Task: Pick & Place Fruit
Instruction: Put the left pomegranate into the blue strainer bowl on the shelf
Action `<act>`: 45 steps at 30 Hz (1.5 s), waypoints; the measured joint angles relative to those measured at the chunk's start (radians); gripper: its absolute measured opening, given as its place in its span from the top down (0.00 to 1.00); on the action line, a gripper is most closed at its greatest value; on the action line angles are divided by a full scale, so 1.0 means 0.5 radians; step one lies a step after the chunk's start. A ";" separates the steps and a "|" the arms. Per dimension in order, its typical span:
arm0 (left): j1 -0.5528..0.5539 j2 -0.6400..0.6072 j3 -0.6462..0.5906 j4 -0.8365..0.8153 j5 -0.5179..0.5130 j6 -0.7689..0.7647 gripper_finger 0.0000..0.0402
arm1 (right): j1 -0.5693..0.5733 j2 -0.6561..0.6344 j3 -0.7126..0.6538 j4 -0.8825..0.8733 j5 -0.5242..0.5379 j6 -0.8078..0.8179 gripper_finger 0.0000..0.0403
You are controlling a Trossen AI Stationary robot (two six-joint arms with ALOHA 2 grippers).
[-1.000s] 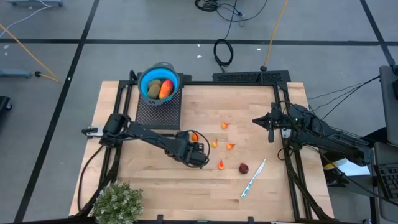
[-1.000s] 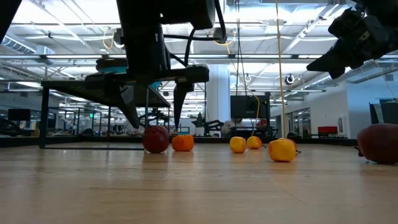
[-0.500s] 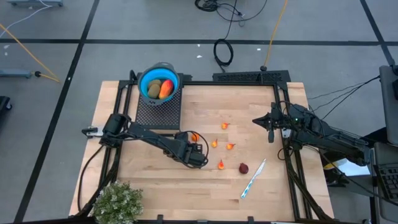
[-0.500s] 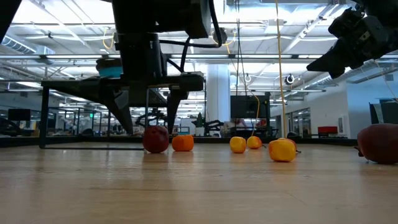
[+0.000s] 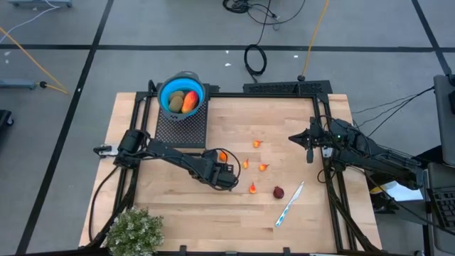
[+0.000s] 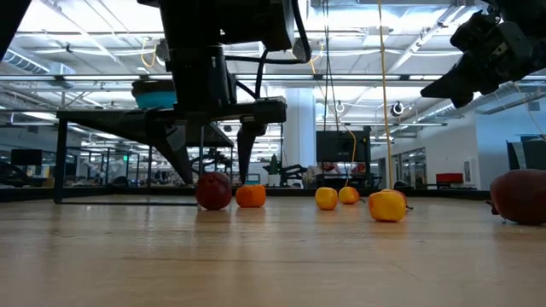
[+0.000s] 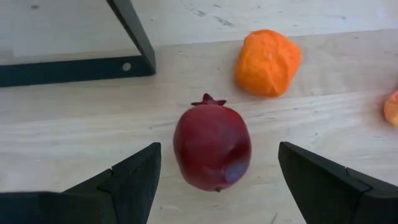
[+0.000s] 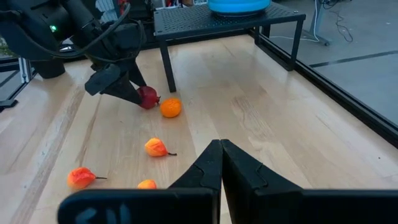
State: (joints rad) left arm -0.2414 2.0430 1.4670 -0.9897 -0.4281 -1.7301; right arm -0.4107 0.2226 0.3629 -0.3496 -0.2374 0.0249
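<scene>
A dark red ball fruit (image 7: 212, 148) rests on the wooden table, with an orange fruit (image 7: 267, 62) beside it. My left gripper (image 6: 213, 170) points steeply down over the red ball and is open. Its fingers (image 7: 134, 177) stand on either side of the ball with a gap on each side. In the high view the gripper (image 5: 226, 174) hides that ball. My right gripper (image 8: 221, 158) is shut on nothing, raised at the table's right side (image 5: 308, 146). A blue bowl (image 5: 182, 96) holds a brown-green oval and a red-orange piece.
The bowl stands on a black perforated stand (image 5: 181, 126) at the far left. Small orange bits (image 5: 257, 144) (image 5: 252, 188) and a second dark red ball (image 5: 279, 192) lie mid-table. A white-and-blue knife (image 5: 289, 204) lies toward the near right. A green plant (image 5: 134, 231) fills the near left corner.
</scene>
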 joint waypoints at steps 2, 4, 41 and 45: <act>0.011 0.000 0.000 -0.001 0.001 0.019 0.19 | -0.001 0.000 0.000 0.000 0.000 0.024 1.00; 0.023 0.000 0.000 -0.001 0.010 0.050 0.19 | -0.001 0.000 0.000 0.000 0.000 0.031 1.00; 0.030 0.051 -0.002 -0.008 0.136 0.079 0.43 | -0.001 0.001 0.000 0.001 0.001 0.024 1.00; 0.030 0.051 -0.002 -0.008 0.136 0.076 0.43 | -0.001 0.001 0.000 0.001 0.001 0.001 1.00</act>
State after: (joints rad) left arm -0.2264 2.0686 1.4662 -0.9936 -0.3599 -1.6920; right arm -0.4110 0.2230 0.3630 -0.3492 -0.2370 0.0252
